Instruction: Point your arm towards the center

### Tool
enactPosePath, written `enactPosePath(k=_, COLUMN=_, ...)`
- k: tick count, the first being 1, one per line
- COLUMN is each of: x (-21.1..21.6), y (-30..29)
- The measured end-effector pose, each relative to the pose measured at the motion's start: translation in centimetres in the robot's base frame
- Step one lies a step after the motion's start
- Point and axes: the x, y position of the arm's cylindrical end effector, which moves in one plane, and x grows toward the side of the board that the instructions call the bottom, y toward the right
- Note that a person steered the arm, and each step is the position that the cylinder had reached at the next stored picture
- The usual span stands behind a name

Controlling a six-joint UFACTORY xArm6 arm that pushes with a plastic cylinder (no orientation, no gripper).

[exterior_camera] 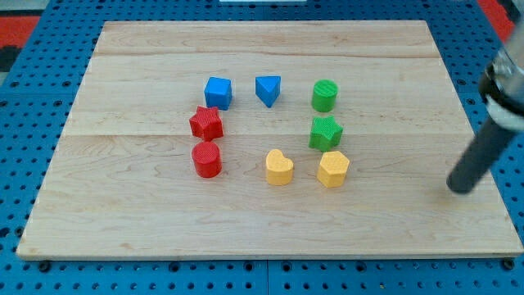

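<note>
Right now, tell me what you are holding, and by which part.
Nothing is held. My tip rests on the bare board at the view's right, apart from every block; the nearest is the yellow block.

We find no text, label, brand, number or sign to read on the wooden board, the coloured blocks or the rod.

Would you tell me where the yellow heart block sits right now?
The yellow heart block sits just below the board's middle, between the red cylinder on the view's left and the yellow hexagon block on its right.
</note>
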Motion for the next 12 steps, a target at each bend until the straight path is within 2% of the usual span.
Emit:
enactPosePath(k=1, x=2.7, y=-2.7)
enactPosePath(k=2, x=2.7, y=-3.2)
enactPosePath(k=3, x=1.8, y=1.5)
enactPosePath(k=4, x=-3.3, y=3.7)
enactPosePath(k=5, x=-8.4, y=2.7)
enactPosePath(k=6, x=-12.5, y=-0.4)
enactPosePath(k=7, x=-14.9, y=-4.3)
enactPosePath(k=9, x=-15.3, y=-13.1)
enactPosePath(k=10, x=-15.6, y=-15.2)
enactPosePath(k=12, x=-15.6, y=-15.2)
